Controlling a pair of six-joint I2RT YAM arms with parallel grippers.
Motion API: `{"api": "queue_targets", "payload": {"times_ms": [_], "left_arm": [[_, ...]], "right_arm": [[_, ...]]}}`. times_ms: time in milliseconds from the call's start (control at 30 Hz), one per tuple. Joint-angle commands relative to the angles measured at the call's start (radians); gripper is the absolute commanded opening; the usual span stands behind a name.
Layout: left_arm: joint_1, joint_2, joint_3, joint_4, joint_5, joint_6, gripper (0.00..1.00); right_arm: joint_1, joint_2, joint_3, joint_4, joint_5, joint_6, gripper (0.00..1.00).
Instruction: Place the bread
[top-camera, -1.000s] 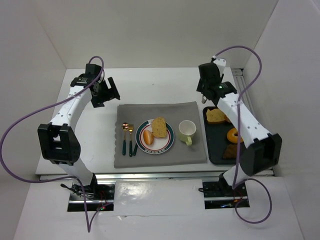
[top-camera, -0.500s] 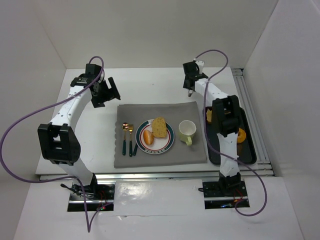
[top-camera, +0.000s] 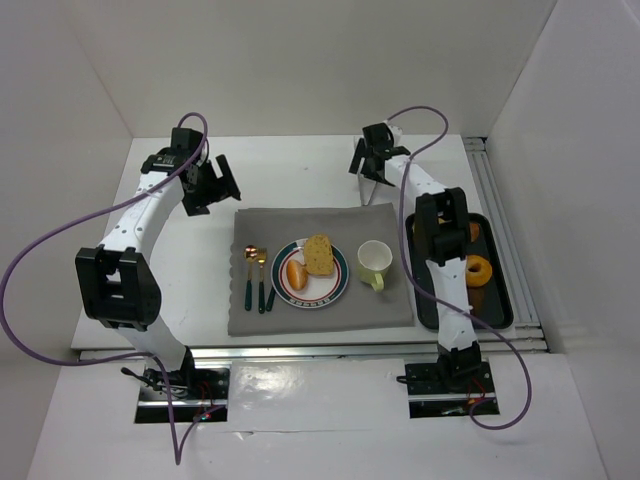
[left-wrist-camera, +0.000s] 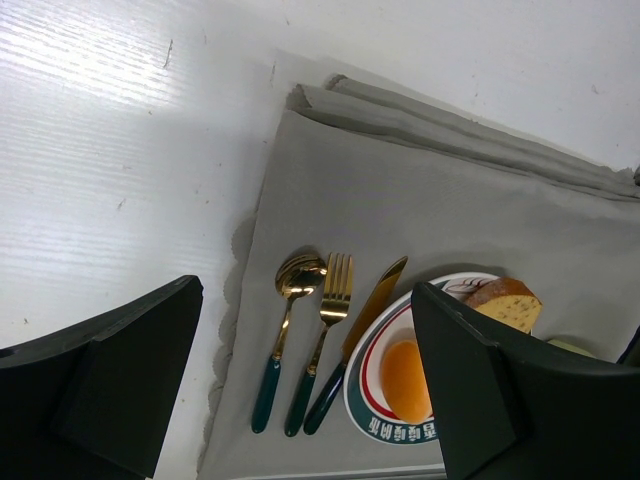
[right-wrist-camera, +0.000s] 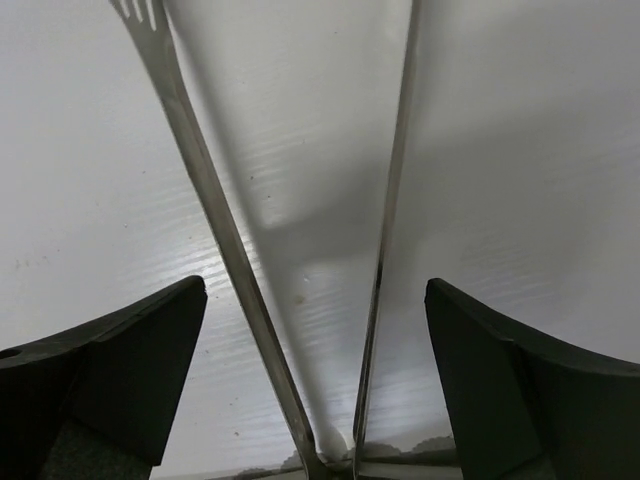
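Observation:
A bread slice (top-camera: 318, 255) and a small bun (top-camera: 294, 272) lie on the striped-rim plate (top-camera: 336, 290) on the grey mat. The slice (left-wrist-camera: 505, 300) and bun (left-wrist-camera: 402, 378) also show in the left wrist view. My left gripper (top-camera: 215, 180) hovers open and empty above the mat's back left corner. My right gripper (top-camera: 368, 170) is open behind the mat's back right corner. Metal tongs (top-camera: 368, 190) lie on the table between its jaws. In the right wrist view the tongs (right-wrist-camera: 215, 200) are spread, and their arms stand apart from the fingers (right-wrist-camera: 120, 350).
A pale cup (top-camera: 374, 262) stands right of the plate. A spoon, fork and knife (top-camera: 259, 280) lie left of it. A black tray (top-camera: 500, 305) at the right holds a donut (top-camera: 470, 270) and other bread partly hidden by the right arm.
The right arm swung from over the tray's back end to behind the mat's back right corner. Its jaws then opened wide and the tongs spread. The left arm stayed still.

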Motion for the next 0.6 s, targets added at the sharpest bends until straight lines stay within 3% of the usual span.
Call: {"api": "queue_targets", "payload": {"times_ms": [0,167,300,567], "left_arm": [[0.003,-0.003,-0.002,-0.001,-0.007,-0.007,1.0],[0.003,-0.015,-0.002,-0.001,-0.03,0.002,1.0],[0.003,-0.052,-0.002,-0.001,-0.03,0.002,1.0],[0.003,-0.097,-0.011,0.019,-0.03,0.021,1.0]], "right_arm": [[-0.014,-0.103,0.077,-0.05,0.039,0.019,1.0],[-0.034,-0.292,0.036,-0.195,0.244,-0.004,1.0],[-0.054,-0.47,-0.206,-0.274,0.45,0.019,1.0],[-0.074,-0.782,-0.666,-0.349,0.46,0.053,1.0]]}}
